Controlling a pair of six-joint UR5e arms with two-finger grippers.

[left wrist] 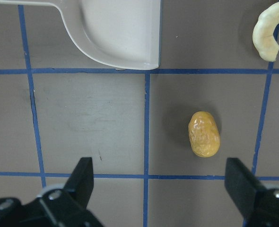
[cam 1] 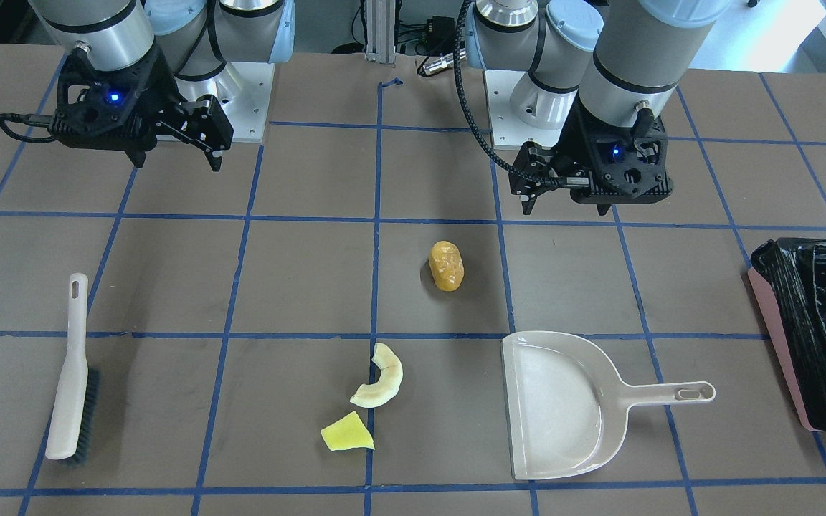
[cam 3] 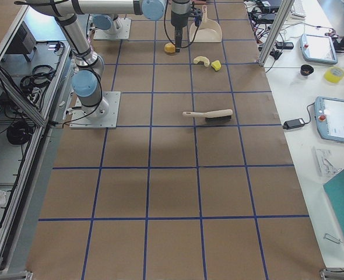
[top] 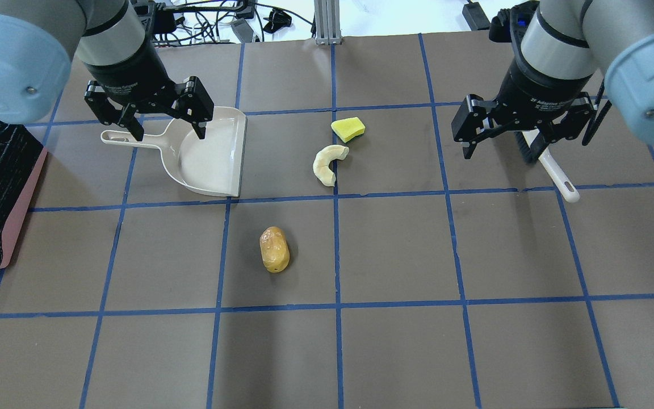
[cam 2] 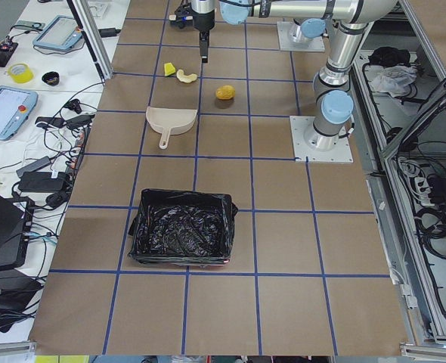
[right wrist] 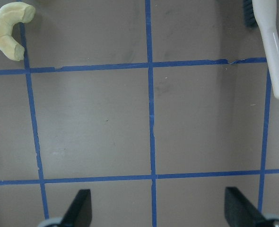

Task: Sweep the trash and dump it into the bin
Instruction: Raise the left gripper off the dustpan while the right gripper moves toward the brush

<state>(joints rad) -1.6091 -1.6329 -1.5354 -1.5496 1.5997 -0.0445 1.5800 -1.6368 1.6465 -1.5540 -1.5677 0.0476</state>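
The trash lies loose on the table: an orange-yellow lump [cam 1: 446,266] [top: 274,249] [left wrist: 204,134], a pale cream rind slice [cam 1: 384,378] [top: 327,163] [right wrist: 9,29] and a yellow sponge wedge [cam 1: 346,433] [top: 348,129]. The pinkish bin with a black bag [cam 1: 775,337] [top: 23,210] [cam 2: 181,234] stands at the table end on my left. My left gripper [top: 168,135] [cam 1: 563,209] [left wrist: 163,189] is open and empty, above the table near the dustpan. My right gripper [top: 500,153] [cam 1: 178,161] [right wrist: 158,210] is open and empty, above the table near the brush handle.
A beige dustpan [cam 1: 563,408] [top: 208,153] [left wrist: 120,33] lies flat between the trash and the bin, its mouth toward the trash. A beige hand brush [cam 1: 69,380] [top: 557,179] [right wrist: 272,42] lies on my right side. Blue tape lines grid the brown table.
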